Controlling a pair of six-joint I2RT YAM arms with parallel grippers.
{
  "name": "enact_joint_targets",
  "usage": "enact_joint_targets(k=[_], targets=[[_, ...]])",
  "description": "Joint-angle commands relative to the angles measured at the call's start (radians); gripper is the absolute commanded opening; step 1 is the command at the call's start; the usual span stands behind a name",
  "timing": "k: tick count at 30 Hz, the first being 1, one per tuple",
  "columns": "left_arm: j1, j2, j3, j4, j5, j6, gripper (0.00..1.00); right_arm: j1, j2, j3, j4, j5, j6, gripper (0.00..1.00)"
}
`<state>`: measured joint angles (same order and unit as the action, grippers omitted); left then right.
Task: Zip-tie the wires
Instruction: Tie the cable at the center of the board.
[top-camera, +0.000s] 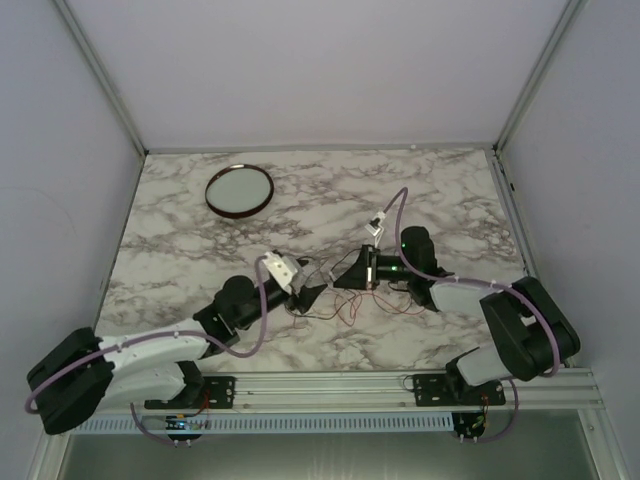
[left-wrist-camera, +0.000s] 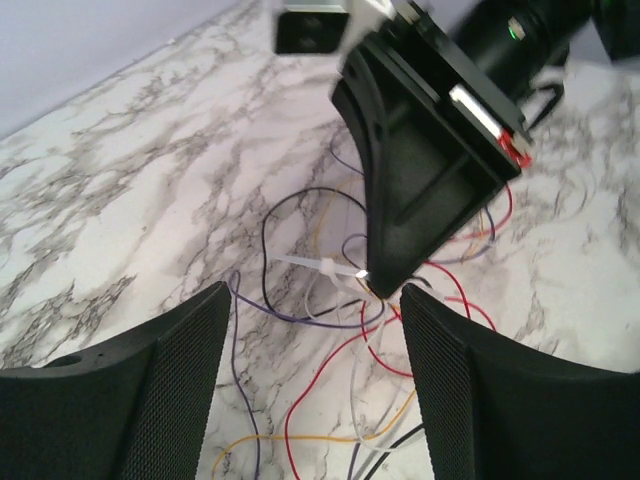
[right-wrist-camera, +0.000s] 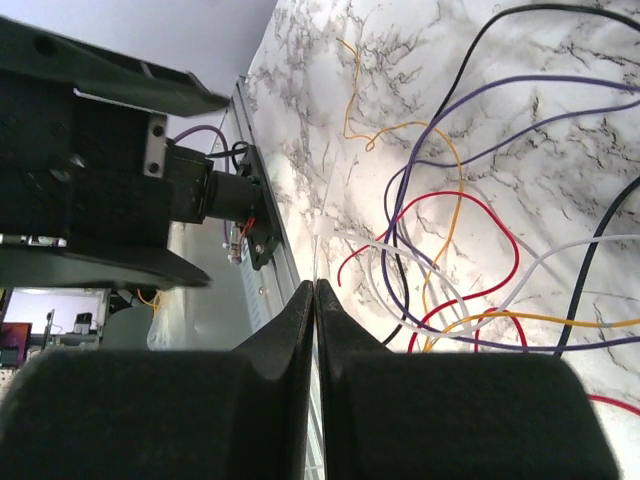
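Observation:
The wires (left-wrist-camera: 330, 350) lie as a loose tangle of thin red, purple, black, yellow and white strands on the marble table (top-camera: 420, 190); they also show in the top view (top-camera: 348, 305) and the right wrist view (right-wrist-camera: 455, 250). A white zip tie (left-wrist-camera: 325, 268) lies across them, its head (right-wrist-camera: 322, 227) just past the right fingertips. My right gripper (right-wrist-camera: 315, 284) is shut on the zip tie's thin strap; it is the black wedge (left-wrist-camera: 420, 190) pointing nearly level toward the left gripper. My left gripper (left-wrist-camera: 315, 292) stands open over the wires with nothing between its fingers (left-wrist-camera: 150, 400), facing the right gripper (top-camera: 337, 282) closely.
A round dark-rimmed dish (top-camera: 240, 190) sits at the far left of the table. The aluminium rail (top-camera: 330, 385) with both arm bases runs along the near edge. The left arm (right-wrist-camera: 100, 180) fills the left side of the right wrist view.

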<state>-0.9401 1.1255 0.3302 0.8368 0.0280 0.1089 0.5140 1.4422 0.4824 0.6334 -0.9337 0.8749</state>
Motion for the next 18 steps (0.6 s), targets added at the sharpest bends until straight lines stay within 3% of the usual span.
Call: enact_joint_targets(k=[1, 5, 11, 18], targets=[[0.042, -0.102, -0.005, -0.067, -0.094, -0.174, 0.72, -0.005, -0.039, -0.015, 0.014, 0.021, -0.036, 0.0], [0.164, -0.131, -0.002, -0.046, -0.024, -0.393, 0.74, -0.008, -0.059, -0.03, 0.043, 0.026, -0.036, 0.0], [0.29, -0.039, 0.039, 0.047, 0.159, -0.652, 0.76, -0.008, -0.076, -0.041, 0.069, 0.023, -0.034, 0.0], [0.333, 0.154, 0.043, 0.383, 0.33, -0.952, 0.75, -0.009, -0.087, -0.052, 0.085, 0.016, -0.033, 0.0]])
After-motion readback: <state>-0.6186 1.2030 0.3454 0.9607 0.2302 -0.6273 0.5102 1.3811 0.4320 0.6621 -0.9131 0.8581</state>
